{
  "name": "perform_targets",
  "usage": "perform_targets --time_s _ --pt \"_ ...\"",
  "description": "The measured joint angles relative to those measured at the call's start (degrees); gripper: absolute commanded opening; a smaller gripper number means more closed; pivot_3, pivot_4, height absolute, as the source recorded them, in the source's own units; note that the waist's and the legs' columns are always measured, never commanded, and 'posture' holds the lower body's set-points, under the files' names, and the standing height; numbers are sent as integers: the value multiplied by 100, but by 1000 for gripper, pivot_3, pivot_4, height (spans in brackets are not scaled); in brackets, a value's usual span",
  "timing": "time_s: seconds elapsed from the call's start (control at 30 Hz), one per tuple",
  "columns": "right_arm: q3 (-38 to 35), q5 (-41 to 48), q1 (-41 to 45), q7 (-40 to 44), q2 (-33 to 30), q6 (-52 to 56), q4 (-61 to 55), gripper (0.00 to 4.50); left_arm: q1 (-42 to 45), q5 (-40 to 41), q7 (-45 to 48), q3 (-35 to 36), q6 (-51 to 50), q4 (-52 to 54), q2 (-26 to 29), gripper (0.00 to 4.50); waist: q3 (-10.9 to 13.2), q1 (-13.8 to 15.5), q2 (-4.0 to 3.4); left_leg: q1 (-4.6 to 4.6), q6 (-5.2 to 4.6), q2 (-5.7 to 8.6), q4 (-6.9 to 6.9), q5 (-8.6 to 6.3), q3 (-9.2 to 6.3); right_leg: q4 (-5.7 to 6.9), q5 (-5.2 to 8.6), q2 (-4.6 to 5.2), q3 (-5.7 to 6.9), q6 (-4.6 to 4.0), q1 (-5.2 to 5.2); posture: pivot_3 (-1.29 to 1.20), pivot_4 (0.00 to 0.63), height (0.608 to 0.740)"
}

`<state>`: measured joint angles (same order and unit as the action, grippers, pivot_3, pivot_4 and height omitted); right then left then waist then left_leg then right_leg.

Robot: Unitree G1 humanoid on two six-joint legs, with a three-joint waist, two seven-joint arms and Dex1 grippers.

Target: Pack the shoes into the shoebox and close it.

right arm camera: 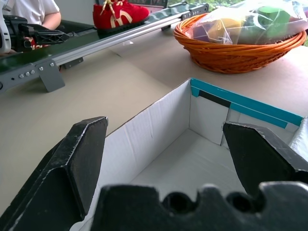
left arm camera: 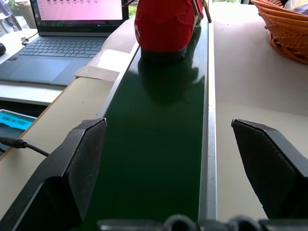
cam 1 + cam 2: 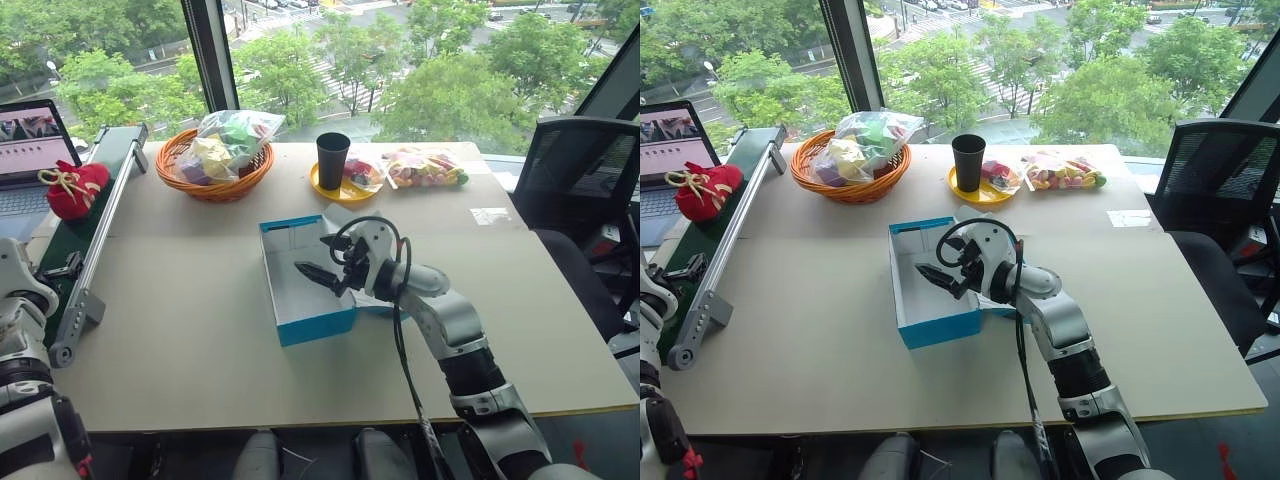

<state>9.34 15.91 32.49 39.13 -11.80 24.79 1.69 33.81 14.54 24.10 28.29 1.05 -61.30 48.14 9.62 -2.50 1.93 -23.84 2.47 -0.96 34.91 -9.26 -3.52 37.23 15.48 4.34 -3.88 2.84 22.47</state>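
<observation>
The shoebox (image 3: 300, 290) sits open near the middle of the worktop (image 3: 180, 330), white inside and with nothing in it, so packing has not begun. The right gripper (image 3: 322, 272) hangs level over the box's open top, fingers (image 1: 77, 159) spread wide with nothing between them; from its wrist view you look at a shallow slant into the bare cardboard. The lid seems to lie behind the right arm, mostly hidden, so I cannot tell how it rests.

Over on the robot's left, the shoes (image 3: 75, 188) are a red bundle with cream laces, resting at the far end of a green conveyor belt (image 2: 159, 144) that runs along the worktop's left edge, just beside a laptop (image 3: 30, 150). They are well apart from the box. The left gripper (image 2: 168, 168) points along that belt toward the shoes, fingers (image 2: 72, 178) held wide apart and gripping nothing, with a stretch of belt between them and the red toe.

My read: 0 of the steps are done. Left to do: grasp the shoes, carry them across, set them in the box, then fold the lid shut.
</observation>
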Motion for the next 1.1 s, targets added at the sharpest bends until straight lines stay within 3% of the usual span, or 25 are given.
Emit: perform_targets --time_s 0.73,1.0,1.1 --pt "-269 908 -146 449 -130 328 -708 4500 315 -166 -512 -150 394 -756 158 4471 1 10 7 0 0 0 0 0 0 4 0 1 2 1 0 0 150 740" --pt "-297 906 -5 391 -235 338 -708 4500 257 -89 -442 -132 399 -780 121 2277 2 59 7 2 0 0 7 1 0 25 1 1 4 2 3 0 150 740" --pt "-300 907 3 383 -262 349 -708 4500 281 -90 -430 -155 397 -678 53 1922 2 83 7 2 1 0 9 1 0 27 1 1 4 2 3 0 150 740"
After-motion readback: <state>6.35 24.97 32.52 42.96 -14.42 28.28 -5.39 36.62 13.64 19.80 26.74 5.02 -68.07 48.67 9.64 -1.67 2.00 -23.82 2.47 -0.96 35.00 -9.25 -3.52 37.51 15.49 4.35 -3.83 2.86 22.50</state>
